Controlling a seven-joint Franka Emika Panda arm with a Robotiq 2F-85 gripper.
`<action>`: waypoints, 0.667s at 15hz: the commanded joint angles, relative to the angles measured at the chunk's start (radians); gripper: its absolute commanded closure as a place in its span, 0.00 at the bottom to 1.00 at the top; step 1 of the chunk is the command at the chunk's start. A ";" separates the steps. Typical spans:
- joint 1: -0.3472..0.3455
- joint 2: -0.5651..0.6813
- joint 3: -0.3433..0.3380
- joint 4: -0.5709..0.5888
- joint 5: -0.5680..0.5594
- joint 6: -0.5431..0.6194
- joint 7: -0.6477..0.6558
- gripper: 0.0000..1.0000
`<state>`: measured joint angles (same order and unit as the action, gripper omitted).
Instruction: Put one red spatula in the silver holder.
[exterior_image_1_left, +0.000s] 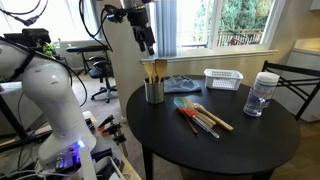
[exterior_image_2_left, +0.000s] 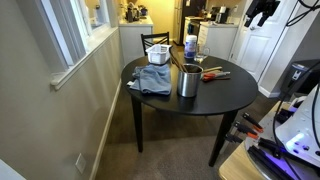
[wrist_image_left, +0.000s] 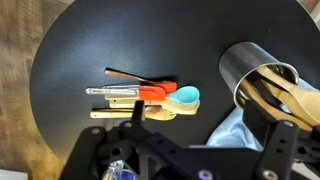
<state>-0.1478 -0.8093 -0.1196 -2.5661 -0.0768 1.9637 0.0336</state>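
Note:
Red spatulas (wrist_image_left: 152, 92) lie flat in a small pile of utensils on the round black table (wrist_image_left: 70, 60), next to a teal-headed spatula (wrist_image_left: 186, 96) and light-wood ones. The pile also shows in both exterior views (exterior_image_1_left: 187, 113) (exterior_image_2_left: 212, 74). The silver holder (wrist_image_left: 245, 62) stands upright with wooden utensils in it, and shows in both exterior views (exterior_image_1_left: 153, 92) (exterior_image_2_left: 188, 82). My gripper (wrist_image_left: 205, 128) is open and empty. It hangs high above the table, over the holder side (exterior_image_1_left: 147, 44) (exterior_image_2_left: 262, 12).
A crumpled blue cloth (exterior_image_1_left: 182, 84) (wrist_image_left: 235, 130) lies beside the holder. A white slatted basket (exterior_image_1_left: 223, 78) and a clear jar with a white lid (exterior_image_1_left: 262, 95) stand at the table's far side. A chair (exterior_image_1_left: 290, 80) stands by the table.

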 joint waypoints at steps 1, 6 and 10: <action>0.013 0.102 -0.067 -0.004 0.060 0.099 -0.035 0.00; 0.050 0.308 -0.162 0.040 0.170 0.233 -0.145 0.00; 0.066 0.491 -0.199 0.117 0.278 0.283 -0.205 0.00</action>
<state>-0.0966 -0.4628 -0.2943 -2.5291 0.1151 2.2199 -0.1072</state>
